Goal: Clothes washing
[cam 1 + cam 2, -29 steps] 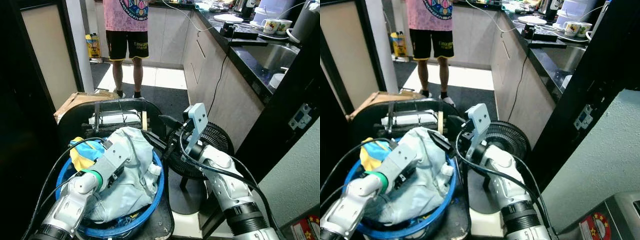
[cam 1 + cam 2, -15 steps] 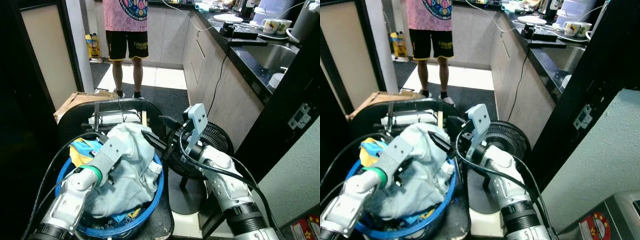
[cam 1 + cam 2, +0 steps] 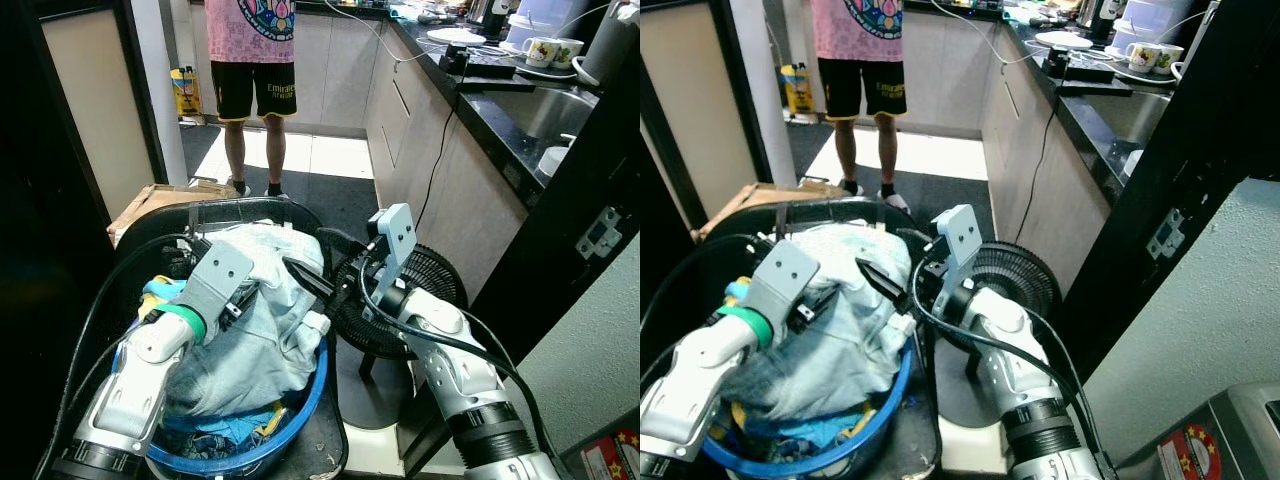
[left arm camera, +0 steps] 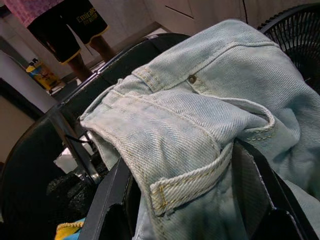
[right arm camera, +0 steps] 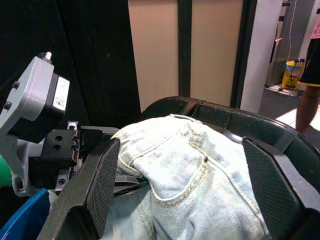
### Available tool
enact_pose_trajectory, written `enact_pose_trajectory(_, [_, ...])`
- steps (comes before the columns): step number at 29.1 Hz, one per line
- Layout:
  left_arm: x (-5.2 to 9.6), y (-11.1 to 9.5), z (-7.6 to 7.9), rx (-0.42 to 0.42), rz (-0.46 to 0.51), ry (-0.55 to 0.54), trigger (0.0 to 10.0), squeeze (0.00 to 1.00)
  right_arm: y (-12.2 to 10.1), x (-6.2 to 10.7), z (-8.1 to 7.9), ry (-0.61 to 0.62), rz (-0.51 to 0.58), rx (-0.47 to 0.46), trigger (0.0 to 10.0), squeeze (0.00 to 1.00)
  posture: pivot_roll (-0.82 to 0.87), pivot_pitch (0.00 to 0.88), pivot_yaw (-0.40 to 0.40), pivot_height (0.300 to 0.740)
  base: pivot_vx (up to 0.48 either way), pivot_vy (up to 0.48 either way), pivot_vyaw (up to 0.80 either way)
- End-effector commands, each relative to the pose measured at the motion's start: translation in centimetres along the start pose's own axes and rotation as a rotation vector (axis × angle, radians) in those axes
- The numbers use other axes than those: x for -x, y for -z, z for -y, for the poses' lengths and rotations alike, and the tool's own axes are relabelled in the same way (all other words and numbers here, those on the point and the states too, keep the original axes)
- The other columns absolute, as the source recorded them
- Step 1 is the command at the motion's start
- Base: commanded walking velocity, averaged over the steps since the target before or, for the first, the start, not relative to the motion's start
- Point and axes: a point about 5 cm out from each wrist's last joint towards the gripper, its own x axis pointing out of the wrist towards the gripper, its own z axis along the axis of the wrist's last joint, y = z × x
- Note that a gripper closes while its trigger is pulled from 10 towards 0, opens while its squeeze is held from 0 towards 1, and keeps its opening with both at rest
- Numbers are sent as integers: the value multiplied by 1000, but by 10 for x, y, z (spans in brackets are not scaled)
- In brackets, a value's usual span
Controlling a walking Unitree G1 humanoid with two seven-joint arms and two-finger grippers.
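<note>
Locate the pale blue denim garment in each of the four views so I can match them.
Left eye view: pale blue denim garment, lower left, over the blue plastic basin.
Right eye view: lower left.
Left wrist view: centre, pinched between black fingers.
Right wrist view: lower centre.
Shared landmark: the garment's metal rivet.

Head stereo pair: the scene is viewed from above, forward and down, over a blue basket (image 3: 300, 405) of laundry toward a kitchen floor and counter (image 3: 500, 110); nearly the same field is shared by both eyes.
Left wrist view: pale denim jeans (image 4: 200, 125) are seen at very close range along the black fingers (image 4: 107, 205).
Right wrist view: the same jeans are faced from the opposite side, near, with the left arm's wrist unit (image 5: 37, 105) included.
</note>
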Motion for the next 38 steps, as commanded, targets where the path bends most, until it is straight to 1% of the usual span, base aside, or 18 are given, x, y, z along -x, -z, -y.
enact_pose_trajectory(1, [0,-3,0,-25,2,2,10000,0,-1,0,0,-10,6,1,10000,0,6,76,-32,740,0,0,0])
enact_pose_trajectory(3, [0,-4,0,-24,3,7,10000,0,-1,1,0,-12,3,3,10000,0,6,76,-31,740,0,0,0])
enact_pose_trajectory(4, [1,-4,0,-16,-3,16,6000,0,-1,1,0,-12,3,4,10000,0,7,75,-30,740,0,0,0])
enact_pose_trajectory(6, [1,-3,1,-2,-6,25,6000,0,-1,1,0,-12,3,3,10000,0,5,75,-30,740,0,0,0])
enact_pose_trajectory(7, [2,-2,2,8,-7,35,0,0,-1,1,0,-12,4,2,10000,0,5,74,-29,740,0,0,0])
enact_pose_trajectory(9, [3,-3,0,47,-1,24,0,0,-1,1,0,-9,7,-1,10000,0,6,72,-29,740,0,0,0])
enact_pose_trajectory(11, [3,-3,0,57,0,19,0,0,-1,1,0,-8,7,-1,10000,0,6,72,-29,740,0,0,0])
enact_pose_trajectory(14, [3,-5,-6,56,14,-22,0,0,0,0,1,2,4,-4,10000,0,7,72,-29,740,0,0,0])
enact_pose_trajectory(18, [2,-7,-9,68,26,-46,0,0,0,0,1,4,8,-6,10000,0,7,72,-28,740,0,0,0])
enact_pose_trajectory(21, [2,-11,-12,116,56,-66,0,0,-2,0,2,21,32,-32,10000,0,7,69,-27,740,0,0,0])
enact_pose_trajectory(24, [2,-14,-13,140,72,-73,0,0,-3,0,2,32,42,-40,10000,0,7,66,-25,740,0,0,0])
enact_pose_trajectory(30, [2,-16,-13,164,78,-86,0,0,-3,1,2,46,50,-46,10000,0,5,53,-21,740,0,0,0])
enact_pose_trajectory(31, [2,-18,-15,184,83,-111,0,0,-4,3,3,58,58,-50,10000,0,3,44,-18,740,0,0,0])
enact_pose_trajectory(33, [2,-18,-15,184,83,-111,0,0,-4,3,3,58,58,-50,10000,0,3,44,-18,740,0,0,0])
enact_pose_trajectory(34, [2,-25,-21,219,110,-151,0,0,-6,4,5,78,69,-50,10000,0,2,40,-17,740,0,0,0])
enact_pose_trajectory(37, [2,-25,-21,219,110,-151,0,0,-6,4,5,78,69,-50,10000,0,2,40,-17,740,0,0,0])
enact_pose_trajectory(38, [1,-48,-33,276,220,-189,0,0,-10,7,11,111,90,-52,10000,0,-2,20,-12,740,0,0,0])
